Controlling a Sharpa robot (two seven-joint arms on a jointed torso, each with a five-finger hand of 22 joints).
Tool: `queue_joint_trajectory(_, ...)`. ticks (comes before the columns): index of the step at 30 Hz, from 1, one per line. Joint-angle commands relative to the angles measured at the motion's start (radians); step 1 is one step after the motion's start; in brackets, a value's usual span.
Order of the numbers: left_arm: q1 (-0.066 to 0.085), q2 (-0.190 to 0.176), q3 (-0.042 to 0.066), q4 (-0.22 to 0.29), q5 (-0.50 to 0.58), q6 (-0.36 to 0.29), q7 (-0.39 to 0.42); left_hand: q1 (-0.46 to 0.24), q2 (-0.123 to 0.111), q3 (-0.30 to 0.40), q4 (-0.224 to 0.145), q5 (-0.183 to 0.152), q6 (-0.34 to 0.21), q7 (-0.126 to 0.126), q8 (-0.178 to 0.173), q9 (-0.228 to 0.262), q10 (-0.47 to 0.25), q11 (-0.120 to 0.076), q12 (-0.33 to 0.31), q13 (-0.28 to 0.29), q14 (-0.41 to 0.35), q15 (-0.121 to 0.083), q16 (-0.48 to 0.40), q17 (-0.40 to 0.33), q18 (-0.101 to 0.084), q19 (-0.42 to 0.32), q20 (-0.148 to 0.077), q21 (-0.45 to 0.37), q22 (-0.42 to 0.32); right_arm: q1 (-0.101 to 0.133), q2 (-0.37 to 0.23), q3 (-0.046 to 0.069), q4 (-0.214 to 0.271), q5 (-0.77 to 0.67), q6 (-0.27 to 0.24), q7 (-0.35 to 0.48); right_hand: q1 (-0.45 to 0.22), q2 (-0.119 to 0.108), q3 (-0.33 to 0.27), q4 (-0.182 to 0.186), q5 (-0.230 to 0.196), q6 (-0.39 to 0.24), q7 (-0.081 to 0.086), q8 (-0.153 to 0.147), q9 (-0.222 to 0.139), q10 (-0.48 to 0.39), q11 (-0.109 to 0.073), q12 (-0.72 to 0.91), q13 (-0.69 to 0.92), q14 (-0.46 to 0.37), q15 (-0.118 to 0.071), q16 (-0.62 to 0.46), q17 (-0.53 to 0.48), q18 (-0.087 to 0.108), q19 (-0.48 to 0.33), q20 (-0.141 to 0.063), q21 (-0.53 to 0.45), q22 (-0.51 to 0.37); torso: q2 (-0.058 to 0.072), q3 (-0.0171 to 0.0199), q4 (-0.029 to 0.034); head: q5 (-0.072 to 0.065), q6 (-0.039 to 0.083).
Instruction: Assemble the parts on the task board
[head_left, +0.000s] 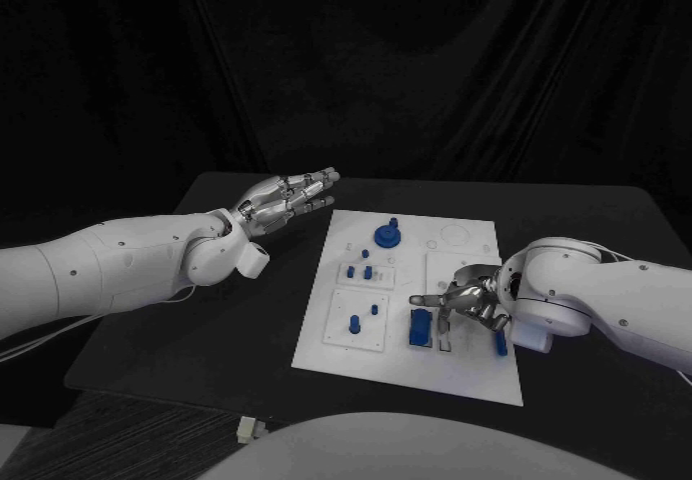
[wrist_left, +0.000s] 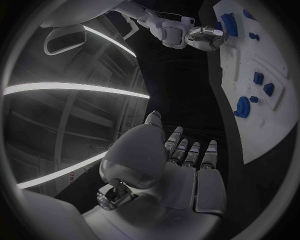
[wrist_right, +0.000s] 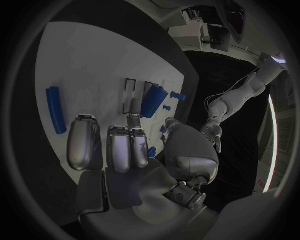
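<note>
Several blue parts (head_left: 388, 234) stand seated on the task board (head_left: 462, 375), one blue bar (head_left: 499, 342) loose (unplaced, I judge); right hand (head_left: 464, 298) hovers fingers apart, left hand (head_left: 289, 198) empty, outstretched.

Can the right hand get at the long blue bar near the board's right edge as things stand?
Probably yes: the right hand hovers open over the task board, and the long blue bar lies uncovered just beside it.

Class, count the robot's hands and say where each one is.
2. The left hand is off the board's far left corner; the right hand is over the board's near right part.
</note>
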Motion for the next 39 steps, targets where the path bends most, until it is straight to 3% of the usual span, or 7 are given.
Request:
queue_joint_trajectory(1, -0.001, 0.001, 0.001, 0.001, 0.007, 0.011, 0.036, 0.007, 0.002, 0.003, 0.000, 0.005, 0.008, -0.001, 0.006, 0.002, 0.001, 0.010, 0.007, 0.002, 0.001, 0.001, -0.004, -0.002, 0.019, 0.000, 0.005, 0.004, -0.001, -0.002, -0.005, 0.000, 0.007, -0.005, -0.032, -0.001, -0.005, -0.002, -0.022, 0.007, -0.002, 0.008, -0.001, -0.004, 0.002, 0.105, 0.006, 0.003, 0.263, 0.089, 0.004, 0.000, 0.179, 0.012, 0.008, 0.004, 0.001, 0.186, -0.001, 0.0001, 0.0001, 0.001, 0.000)
queue_joint_trajectory(9, -0.001, 0.001, 0.001, 0.000, 0.007, 0.012, 0.035, 0.008, 0.002, 0.004, 0.000, 0.006, 0.017, 0.003, 0.009, 0.003, 0.004, 0.015, 0.009, 0.003, 0.001, -0.001, -0.004, -0.002, 0.019, 0.000, 0.005, 0.005, 0.000, 0.006, -0.031, 0.001, 0.033, -0.006, -0.056, 0.034, 0.077, 0.024, -0.055, -0.014, 0.042, 0.014, -0.004, 0.003, 0.008, 0.105, 0.004, 0.003, 0.263, 0.090, 0.002, 0.003, 0.184, 0.010, 0.011, 0.003, 0.009, 0.189, 0.000, -0.0002, 0.0002, -0.001, 0.000)
queue_joint_trajectory(13, -0.001, 0.002, 0.001, 0.000, 0.007, 0.012, 0.034, 0.009, 0.002, 0.004, -0.001, 0.006, 0.023, 0.006, 0.011, 0.003, 0.006, 0.018, 0.011, 0.003, 0.001, -0.003, -0.004, -0.002, 0.019, 0.000, 0.005, 0.005, 0.001, 0.010, -0.051, 0.001, 0.063, -0.017, -0.051, 0.064, 0.235, 0.013, -0.047, -0.114, 0.084, 0.003, -0.007, 0.032, 0.036, 0.105, 0.001, 0.003, 0.263, 0.092, 0.000, 0.007, 0.192, 0.007, 0.017, 0.000, 0.025, 0.193, 0.000, -0.0001, 0.0002, -0.001, 0.000)
queue_joint_trajectory(18, -0.002, 0.003, 0.001, 0.000, 0.007, 0.014, 0.034, 0.010, 0.002, 0.005, -0.002, 0.007, 0.027, 0.008, 0.012, 0.004, 0.008, 0.020, 0.012, 0.003, 0.001, -0.003, -0.004, -0.002, 0.019, 0.000, 0.005, 0.005, 0.000, 0.011, -0.070, 0.001, 0.103, -0.098, -0.051, 0.100, 0.337, 0.022, -0.077, -0.182, 0.097, -0.088, -0.025, 0.261, 0.289, 0.105, -0.014, 0.003, 0.263, 0.093, -0.013, 0.012, 0.199, 0.004, 0.021, -0.010, 0.041, 0.197, -0.001, -0.0002, -0.0004, 0.000, 0.000)
queue_joint_trajectory(23, -0.002, 0.002, 0.001, 0.000, 0.007, 0.015, 0.034, 0.012, 0.002, 0.006, -0.003, 0.008, 0.031, 0.009, 0.014, 0.004, 0.009, 0.022, 0.013, 0.004, 0.001, -0.004, -0.004, -0.002, 0.019, 0.000, 0.005, 0.005, 0.000, 0.008, -0.086, 0.000, 0.139, -0.217, -0.064, 0.130, 0.370, 0.025, -0.099, -0.199, 0.083, -0.133, -0.035, 0.398, 0.434, 0.105, -0.022, 0.003, 0.263, 0.093, -0.018, 0.012, 0.200, 0.002, 0.023, -0.016, 0.047, 0.199, 0.000, -0.0001, -0.0006, 0.002, 0.000)
queue_joint_trajectory(31, -0.003, 0.002, 0.001, 0.000, 0.007, 0.016, 0.035, 0.015, 0.003, 0.008, -0.005, 0.010, 0.036, 0.012, 0.016, 0.005, 0.011, 0.026, 0.014, 0.004, 0.001, -0.005, -0.004, -0.002, 0.019, 0.001, 0.005, 0.005, 0.000, -0.008, -0.091, 0.000, 0.154, -0.279, -0.064, 0.140, 0.393, 0.023, -0.109, -0.202, 0.070, -0.044, -0.041, 0.597, 0.551, 0.105, -0.027, 0.003, 0.263, 0.093, -0.022, 0.012, 0.199, 0.002, 0.023, -0.020, 0.048, 0.199, 0.000, -0.0001, 0.0000, 0.000, 0.000)
queue_joint_trajectory(39, -0.004, 0.001, 0.001, 0.000, 0.007, 0.018, 0.034, 0.018, 0.004, 0.010, -0.007, 0.013, 0.039, 0.013, 0.017, 0.005, 0.012, 0.027, 0.015, 0.004, 0.001, -0.004, -0.004, -0.002, 0.019, 0.001, 0.005, 0.005, 0.000, -0.023, -0.084, 0.000, 0.144, -0.289, -0.065, 0.138, 0.393, 0.032, -0.110, -0.196, 0.087, -0.033, -0.043, 0.632, 0.578, 0.105, -0.029, 0.003, 0.263, 0.092, -0.024, 0.011, 0.197, 0.003, 0.022, -0.021, 0.047, 0.199, 0.000, -0.0005, 0.0002, -0.002, 0.000)
